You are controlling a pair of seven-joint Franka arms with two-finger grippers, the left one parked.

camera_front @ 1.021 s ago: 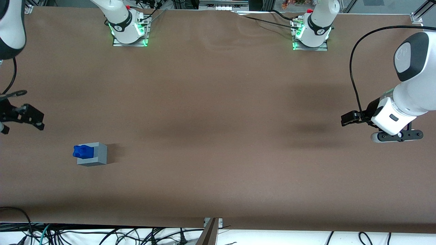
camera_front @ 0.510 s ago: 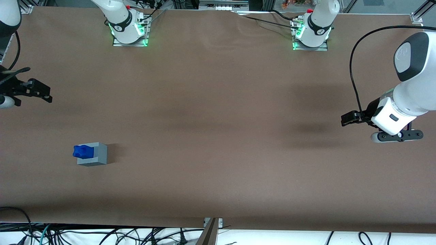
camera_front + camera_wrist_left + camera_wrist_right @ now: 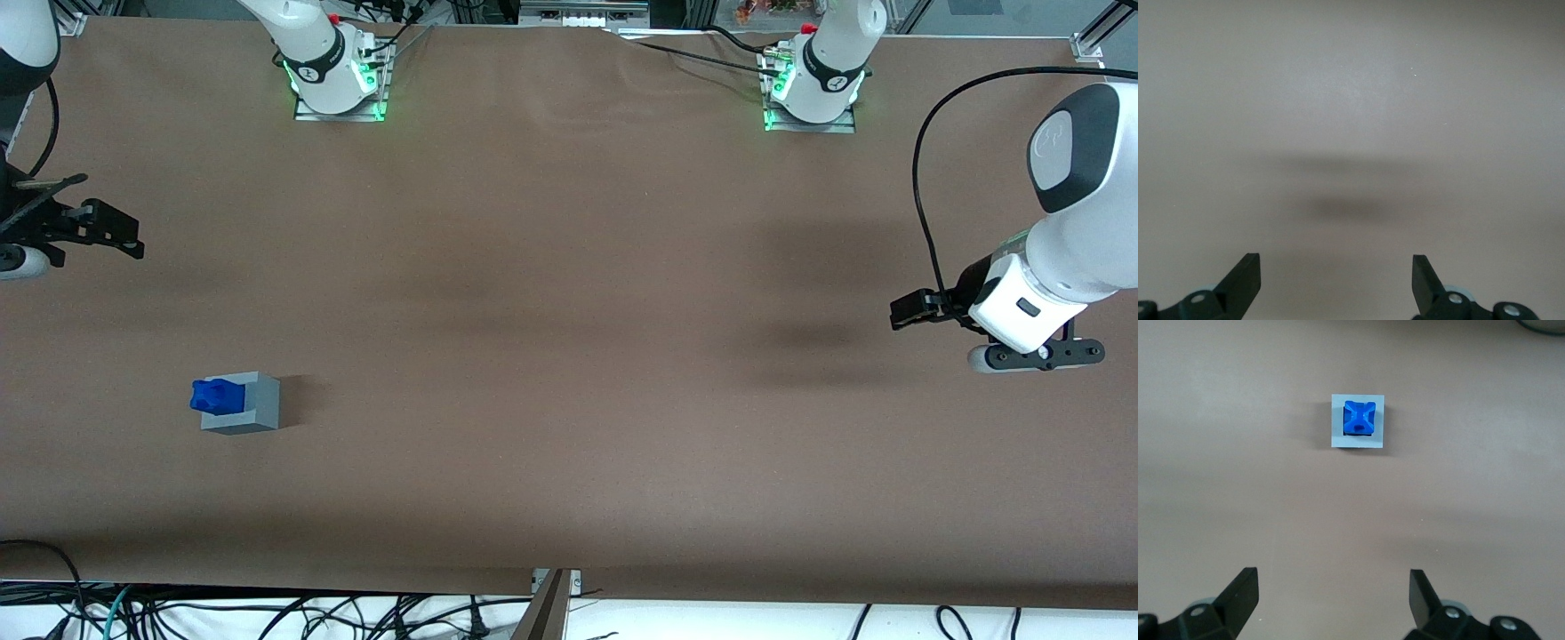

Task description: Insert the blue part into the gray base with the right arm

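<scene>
The blue part (image 3: pixel 216 396) sits in the socket of the gray base (image 3: pixel 253 404) and sticks out of it; the pair rests on the brown table toward the working arm's end. In the right wrist view the blue part (image 3: pixel 1359 419) is framed by the gray base's rim (image 3: pixel 1337 420), well apart from the fingers. My right gripper (image 3: pixel 111 229) hangs farther from the front camera than the base, near the table's end. It is open (image 3: pixel 1331 597), with only bare table between its fingers.
Two arm bases with green lights (image 3: pixel 338 82) (image 3: pixel 811 89) stand at the table's edge farthest from the front camera. The parked arm (image 3: pixel 1036 302) hangs over its end of the table. Cables (image 3: pixel 267 613) lie below the near edge.
My right gripper has moved away from the front camera and from the base, most of it in the first half second. The blue part and gray base have not moved.
</scene>
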